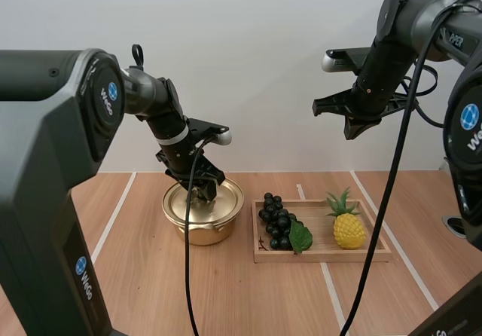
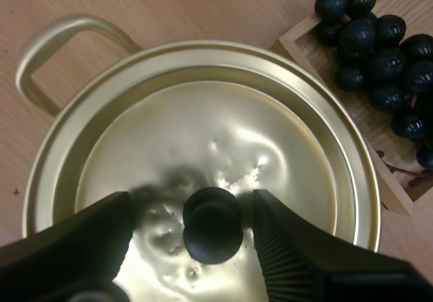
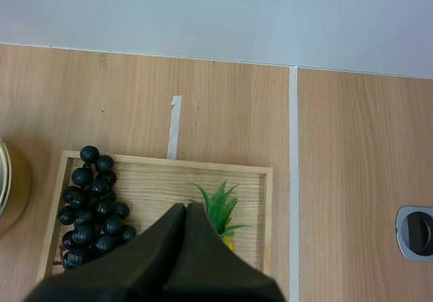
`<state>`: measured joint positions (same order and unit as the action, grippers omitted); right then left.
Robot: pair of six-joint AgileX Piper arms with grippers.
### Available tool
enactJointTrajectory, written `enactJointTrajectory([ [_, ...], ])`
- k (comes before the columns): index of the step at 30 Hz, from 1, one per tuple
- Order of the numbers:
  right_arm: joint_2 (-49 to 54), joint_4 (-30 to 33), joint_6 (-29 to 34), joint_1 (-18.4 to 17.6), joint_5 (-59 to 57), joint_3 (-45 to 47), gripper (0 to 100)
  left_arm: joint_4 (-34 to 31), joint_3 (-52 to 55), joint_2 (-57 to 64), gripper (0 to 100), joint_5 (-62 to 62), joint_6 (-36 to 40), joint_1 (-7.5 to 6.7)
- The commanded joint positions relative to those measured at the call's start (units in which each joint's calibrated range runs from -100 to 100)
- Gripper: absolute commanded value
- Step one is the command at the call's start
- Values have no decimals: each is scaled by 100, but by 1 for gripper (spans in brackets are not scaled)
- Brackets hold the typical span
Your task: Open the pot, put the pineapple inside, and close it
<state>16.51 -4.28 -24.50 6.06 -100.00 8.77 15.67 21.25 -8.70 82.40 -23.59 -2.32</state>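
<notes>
Straddling the black knob (image 2: 212, 225) of the lid (image 2: 223, 126), the left claw (image 1: 202, 193) is spread open, no pinch yet, likely lined up to lift the lid off the gold pot (image 1: 202, 229) on the counter (image 1: 226, 291). Right claw (image 3: 185, 214) is clenched on nothing, parked high over the wooden tray (image 1: 324, 255), probably waiting for the pineapple (image 1: 349, 229) standing upright at the tray's right end. Pot's inside is hidden under the lid; in the right wrist view the claw covers the pineapple's body, leaves only
</notes>
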Motion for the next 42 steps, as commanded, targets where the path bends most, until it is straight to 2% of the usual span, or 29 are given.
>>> enactJointTrajectory([
  [1, 50, -20, -45, 24, 0, 5, 0, 42, 11, -99, 84, 88, 36, -37],
  [4, 50, -20, -45, 24, 0, 5, 0, 110, 11, -99, 75, 289, 36, -37],
  [9, 50, -20, -45, 24, 0, 5, 0, 145, 11, -99, 35, 852, 36, -37],
  [14, 50, -20, -45, 24, 0, 5, 0, 150, 11, -99, 0, 908, 36, -37],
  [26, 50, 88, -45, 24, 0, 5, 0, 414, -128, 209, 0, 931, 36, -37],
  [38, 50, 117, -45, 24, 0, 5, 0, 416, -716, 1683, 0, 850, 36, -29],
  [42, 50, 117, -45, 24, 0, 5, 0, 405, -793, 2193, 0, 461, 36, -29],
])
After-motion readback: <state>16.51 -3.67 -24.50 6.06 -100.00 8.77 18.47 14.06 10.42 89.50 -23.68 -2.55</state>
